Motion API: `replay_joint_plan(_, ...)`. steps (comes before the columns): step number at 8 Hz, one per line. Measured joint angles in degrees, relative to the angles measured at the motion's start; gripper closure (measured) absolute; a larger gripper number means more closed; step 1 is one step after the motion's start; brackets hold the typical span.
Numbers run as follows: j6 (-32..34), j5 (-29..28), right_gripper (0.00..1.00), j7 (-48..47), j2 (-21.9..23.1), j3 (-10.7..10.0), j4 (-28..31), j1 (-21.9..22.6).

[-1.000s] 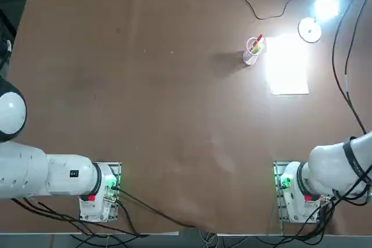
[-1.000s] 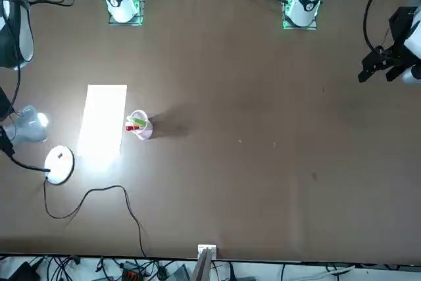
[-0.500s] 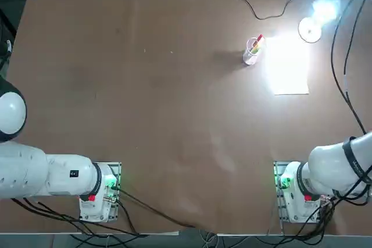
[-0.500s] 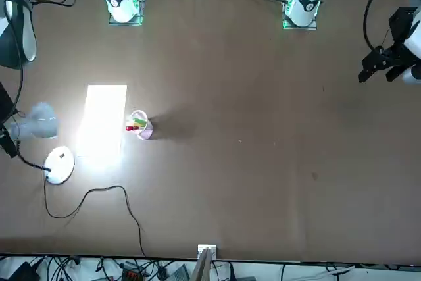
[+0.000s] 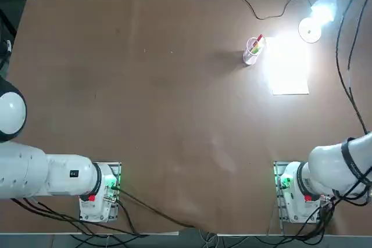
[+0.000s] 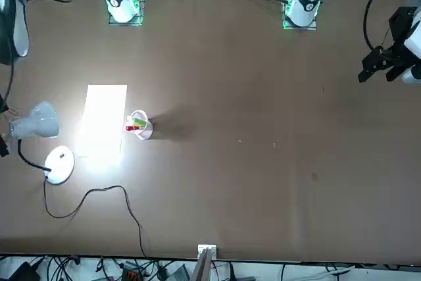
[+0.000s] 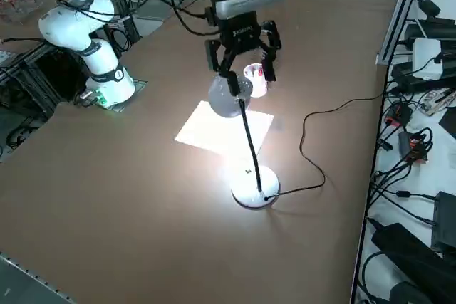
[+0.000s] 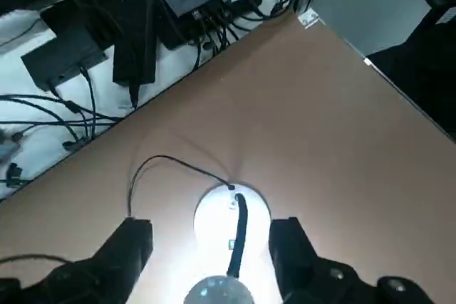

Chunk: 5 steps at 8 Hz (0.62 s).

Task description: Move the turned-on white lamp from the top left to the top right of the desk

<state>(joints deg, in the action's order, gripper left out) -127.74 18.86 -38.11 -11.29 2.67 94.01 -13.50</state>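
Lamp placement looks done: I see the small white glowing lamp (image 7: 246, 144) standing at the brown counter's (image 5: 145, 97) top right corner, my right gripper (image 7: 242, 51) directly above its head, jaws wide, holding nothing.

Spread gripper (image 8: 211, 240) above lamp (image 8: 231, 218)

White lamp (image 7: 254, 190), brown desk (image 5: 145, 103), seemingly black cord (image 7: 313, 144).

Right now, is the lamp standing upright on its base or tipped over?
Upright. The lamp rests flat on its round base on the desk, neck rising to the glowing head; the open right gripper hangs above without touching.
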Motion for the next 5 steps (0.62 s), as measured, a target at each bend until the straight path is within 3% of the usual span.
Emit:
replay_joint_plan(3,14.5,-3.9,0.0,9.6,2.0,0.0,-8.9,0.1)
replay_joint_plan(5,23.5,-13.3,0.0,17.9,3.6,0.2,-10.3,0.4)
